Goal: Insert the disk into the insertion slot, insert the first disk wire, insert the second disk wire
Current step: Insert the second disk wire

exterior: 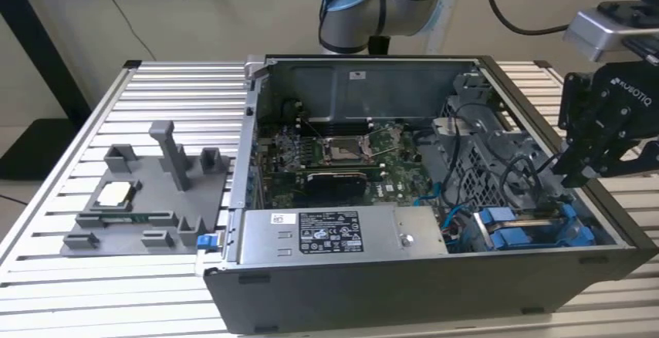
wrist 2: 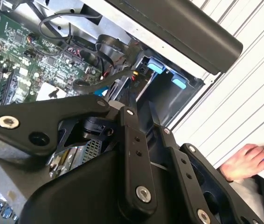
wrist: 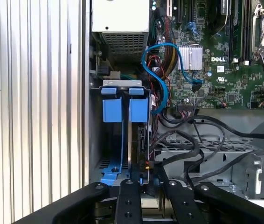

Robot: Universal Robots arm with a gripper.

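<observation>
Bkgd: plain beige wall (exterior: 237, 6), soft even light. Black upright post (exterior: 42, 45) at the exterior view's left, its dark base (exterior: 31, 149) on pale floor (exterior: 12, 214). Thin black cable (exterior: 113, 6) hangs down the wall. Furniture: one table (exterior: 154, 91) w/ ribbed silver-grey metal top. Its slats (wrist: 29, 116) catch bright light in both wrist views.

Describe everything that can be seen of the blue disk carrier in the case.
The disk carrier looks like bright blue plastic, with two flat tabs at its end and thin rails behind them. It stands on edge in the metal bay, in a corner of the case. A blue cable curves beside it. The claw hangs above, seemingly apart.
</observation>
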